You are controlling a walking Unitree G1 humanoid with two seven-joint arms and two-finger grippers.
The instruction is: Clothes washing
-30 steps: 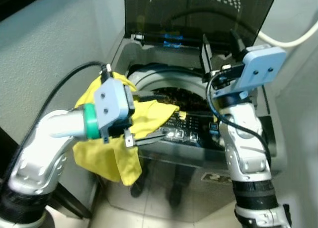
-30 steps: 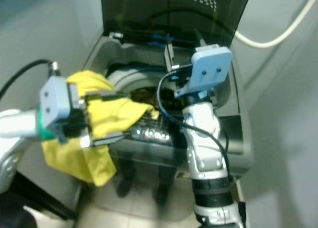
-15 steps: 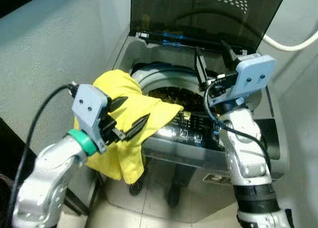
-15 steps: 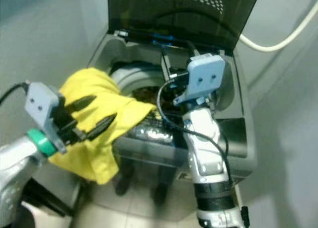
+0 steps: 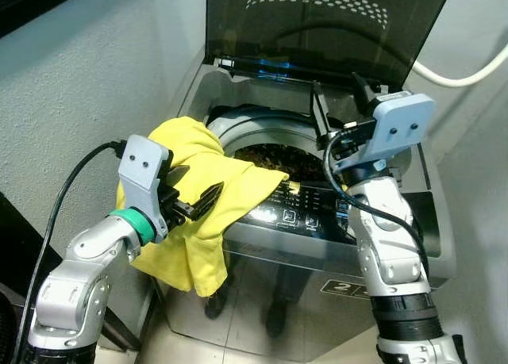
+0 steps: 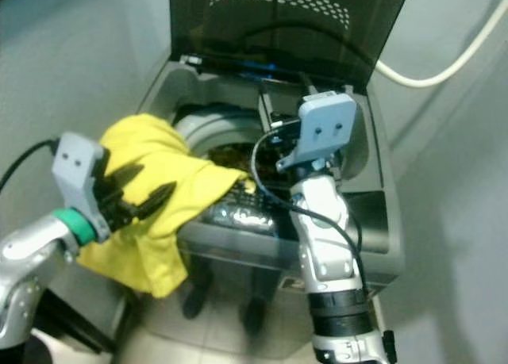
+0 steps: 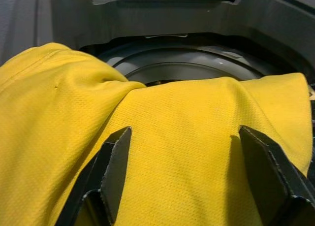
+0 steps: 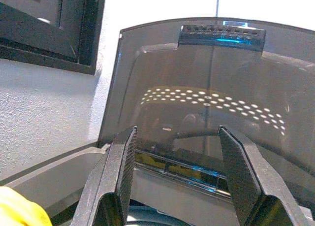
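A yellow garment (image 5: 238, 185) lies draped over the front left rim of the top-loading washing machine (image 5: 317, 221), one end reaching toward the tub (image 5: 278, 154) and the rest hanging down the front left corner. My left gripper (image 5: 200, 183) is open, its fingers spread just above the cloth (image 7: 197, 117) with nothing pinched between them. My right gripper (image 5: 336, 82) is open and raised over the tub's right side, pointing at the upright dark lid (image 8: 197, 88). Dark laundry shows inside the tub.
The lid (image 5: 317, 31) stands open at the back. A grey wall (image 5: 79, 78) runs close along the machine's left side. A white hose (image 5: 468, 70) crosses the top right corner. Tiled floor (image 5: 254, 332) lies in front of the machine.
My left gripper has stayed open and drawn back to the left. The yellow garment still rests on the machine's rim. The right arm has barely moved.
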